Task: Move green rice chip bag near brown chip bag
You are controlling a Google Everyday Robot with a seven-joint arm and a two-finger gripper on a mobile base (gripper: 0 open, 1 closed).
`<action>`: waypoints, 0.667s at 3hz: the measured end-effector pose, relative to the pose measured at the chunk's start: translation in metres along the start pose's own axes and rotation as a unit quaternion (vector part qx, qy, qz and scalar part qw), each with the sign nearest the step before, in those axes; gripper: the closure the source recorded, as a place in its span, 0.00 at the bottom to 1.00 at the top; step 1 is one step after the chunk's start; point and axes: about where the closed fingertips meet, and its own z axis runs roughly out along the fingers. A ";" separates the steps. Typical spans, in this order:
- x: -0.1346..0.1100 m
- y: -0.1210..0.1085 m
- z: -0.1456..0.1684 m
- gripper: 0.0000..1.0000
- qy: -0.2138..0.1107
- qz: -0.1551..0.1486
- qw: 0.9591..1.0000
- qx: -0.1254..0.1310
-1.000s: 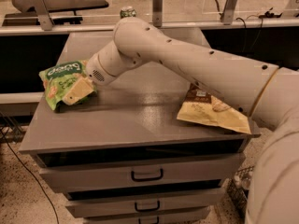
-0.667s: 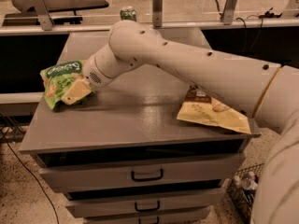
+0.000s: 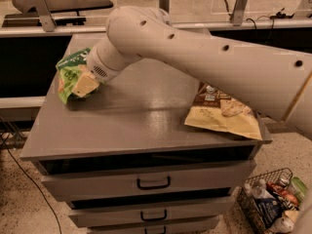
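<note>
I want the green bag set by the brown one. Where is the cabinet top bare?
Bare: the middle of the cabinet top, between the green bag, held by the end effector at the left edge, and the brown bag at the right front corner, through to the front edge. Crowded: the right rear, where the arm crosses overhead.

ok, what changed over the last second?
The gripper, clamped on the green bag at the left of the cabinet top, has raised it a little and carried it slightly right, toward the brown bag. It was already gripping the bag earlier. The brown bag and cabinet are unchanged.
</note>
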 end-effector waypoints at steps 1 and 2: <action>-0.007 -0.018 -0.024 1.00 0.018 -0.042 0.999 0.028; -0.003 -0.036 -0.045 1.00 0.051 -0.080 0.995 0.040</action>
